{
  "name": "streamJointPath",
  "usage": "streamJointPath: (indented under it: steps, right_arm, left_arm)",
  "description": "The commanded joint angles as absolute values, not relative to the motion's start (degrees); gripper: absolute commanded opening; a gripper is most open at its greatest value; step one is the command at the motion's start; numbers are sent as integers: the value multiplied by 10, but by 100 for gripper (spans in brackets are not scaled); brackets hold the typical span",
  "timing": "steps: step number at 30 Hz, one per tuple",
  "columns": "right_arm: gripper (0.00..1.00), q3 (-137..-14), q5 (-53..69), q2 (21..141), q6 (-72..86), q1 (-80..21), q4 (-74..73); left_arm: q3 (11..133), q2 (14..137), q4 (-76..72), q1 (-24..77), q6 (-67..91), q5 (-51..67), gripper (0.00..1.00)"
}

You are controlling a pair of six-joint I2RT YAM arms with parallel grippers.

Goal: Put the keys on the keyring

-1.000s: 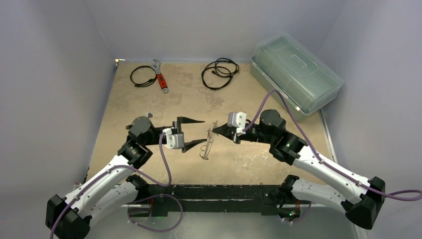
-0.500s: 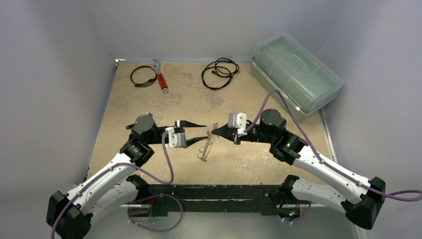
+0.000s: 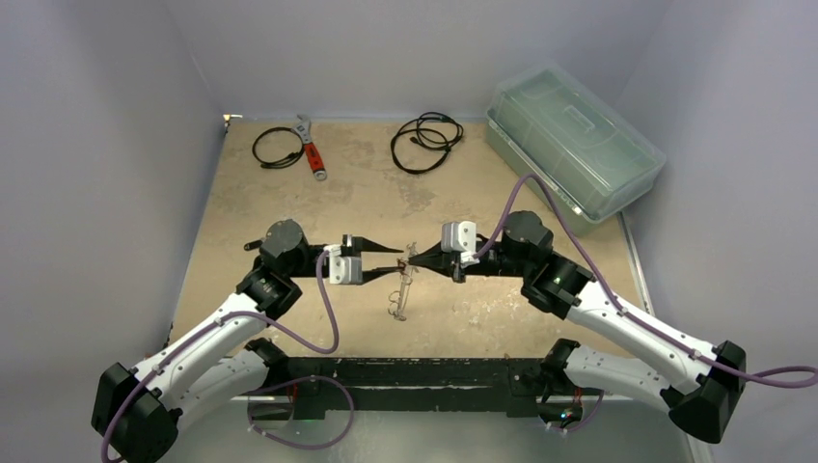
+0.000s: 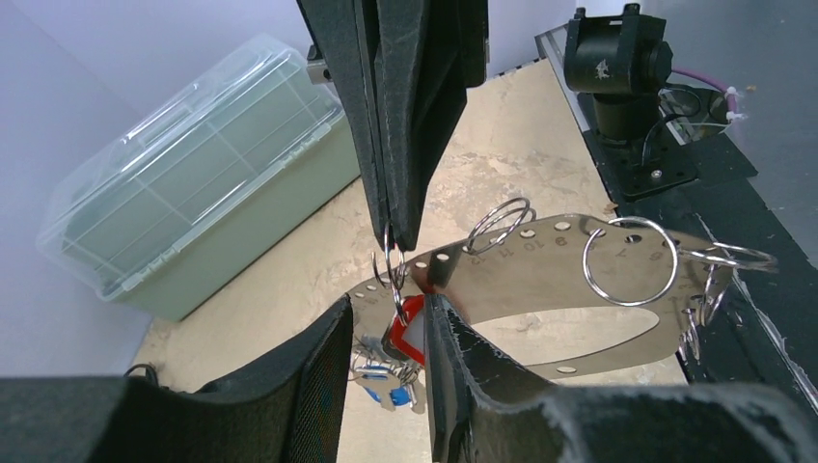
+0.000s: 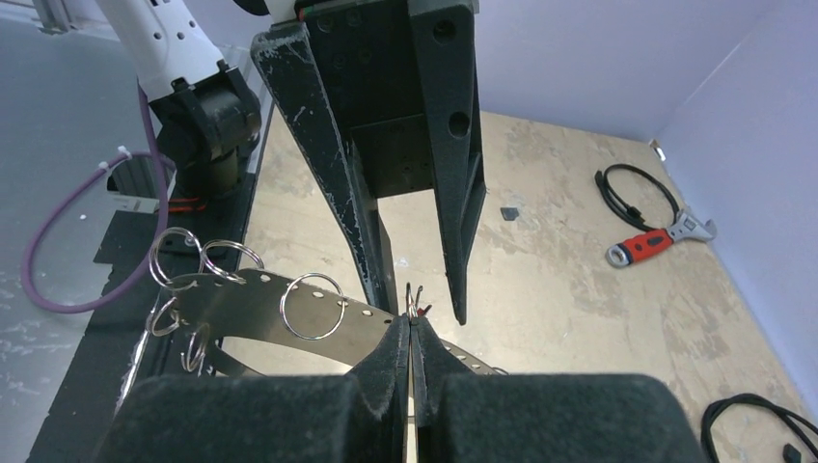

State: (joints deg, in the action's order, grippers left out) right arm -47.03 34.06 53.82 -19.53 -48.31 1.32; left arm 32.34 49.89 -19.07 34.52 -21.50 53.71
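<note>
Overhead, both arms reach inward, tip to tip above the surface (image 3: 289,198), the perforated keyring (image 3: 402,289) band dangling between, while both wrist views show the left claw (image 4: 388,313) narrowly released around the red key (image 4: 409,330) and the right claw (image 4: 394,231) clenched on a split ring (image 4: 390,260).

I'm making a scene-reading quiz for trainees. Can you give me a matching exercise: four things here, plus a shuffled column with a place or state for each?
Things:
1. wrench
2. storage box
3. red key
4. right tool

Places or states:
A. between the fingers of the left tool
B. shut on a small ring
C. back right corner
D. back left, beside a black cable

Pairs: 1-D, 2-C, 3-A, 4-B
</note>
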Motion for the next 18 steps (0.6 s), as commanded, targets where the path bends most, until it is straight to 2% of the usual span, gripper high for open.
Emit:
streamJointPath:
  steps: [1,8,18]
  right_arm:
    - [0,-503,349,545,-192,-481,44]
    - [0,-506,348,549,-193,-482,40]
    - [0,-510,360,559,-191,-482,40]
  left_arm:
    - [343,500,-218,345,-203,566,30]
    - [345,504,-220,345,-199,571,22]
    - [347,513,-232,345,-185,577,23]
